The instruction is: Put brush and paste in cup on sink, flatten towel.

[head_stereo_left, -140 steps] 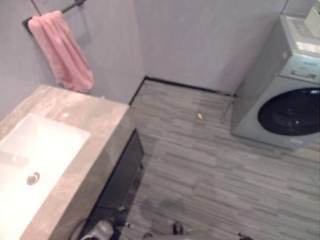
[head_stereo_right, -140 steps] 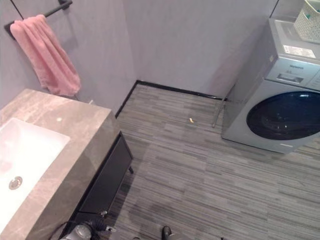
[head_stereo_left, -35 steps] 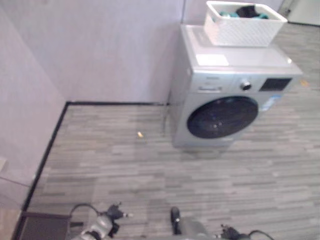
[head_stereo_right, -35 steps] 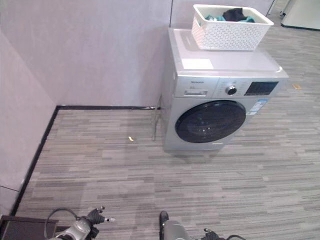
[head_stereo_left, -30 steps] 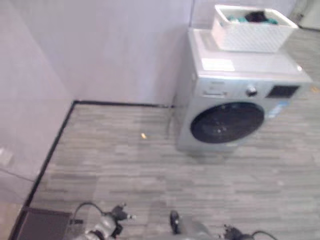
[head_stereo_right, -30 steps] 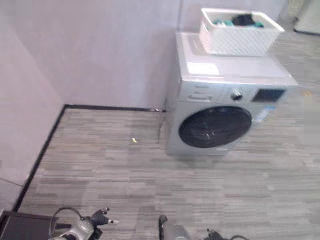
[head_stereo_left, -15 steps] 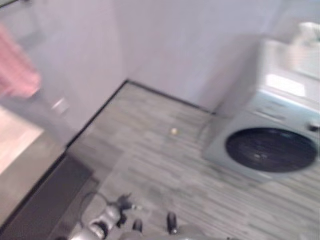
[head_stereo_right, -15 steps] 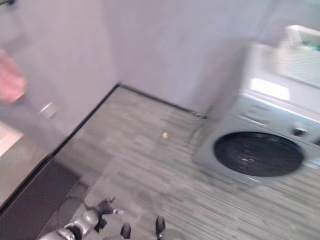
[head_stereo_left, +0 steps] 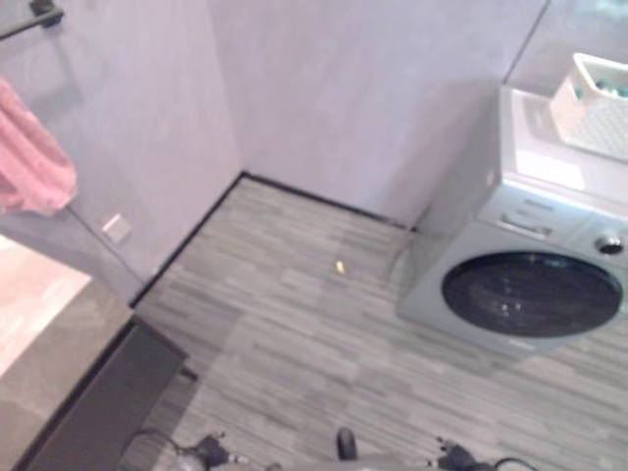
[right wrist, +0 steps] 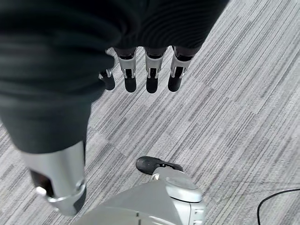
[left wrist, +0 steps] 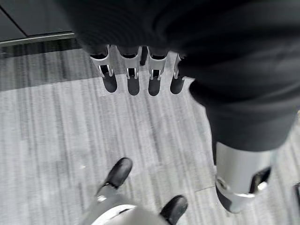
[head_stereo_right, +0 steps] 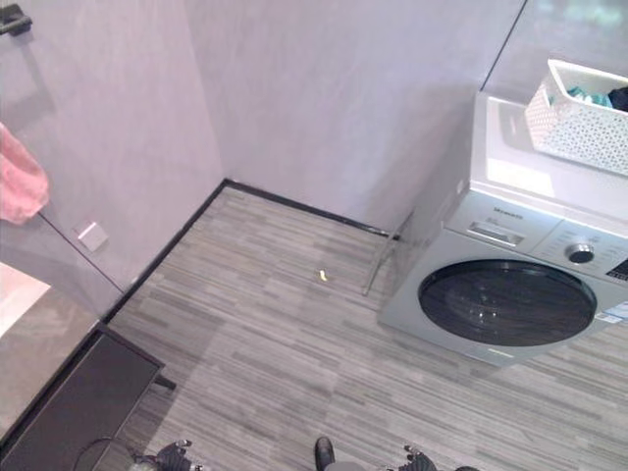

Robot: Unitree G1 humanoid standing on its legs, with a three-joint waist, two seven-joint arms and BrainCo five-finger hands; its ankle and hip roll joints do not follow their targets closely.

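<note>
Towel [head_stereo_left: 34, 162]: one, pink, hanging from the wall at the far left of the head views, well to the left of the washer; its long axis runs up and down, the bunched lower end pointing down toward the counter.
Rail [head_stereo_left: 29, 18]: one dark bar on the wall just above the towel; one end bracket shows.
Counter [head_stereo_left: 44, 378]: one grey stone top, below the towel and well left of the washer; a pale strip [head_stereo_left: 39, 309] shows on it at the left edge, too cropped to say what it is.
Cabinet [head_stereo_right: 69, 407]: one dark front under the counter, facing the floor.
Washer [head_stereo_right: 510, 285]: one, silver, round dark door, standing against the back wall at the right.
Basket [head_stereo_right: 579, 118]: one, white and perforated, resting on top of the washer, with dark and teal cloth inside.
Floor [head_stereo_right: 285, 353]: grey striped planks between the counter and the washer; one small yellow speck [head_stereo_right: 321, 276] lies on it, left of the washer and near the back wall.
Wall plate [head_stereo_right: 92, 235]: one small pale square, low on the left wall, below the towel.
Left hand [left wrist: 133, 77]: one, over bare floor, fingers straight and spread in a row, thumb apart, nothing in it.
Right hand [right wrist: 150, 75]: one, over bare floor, fingers straight and loose, thumb apart, nothing in it.
</note>
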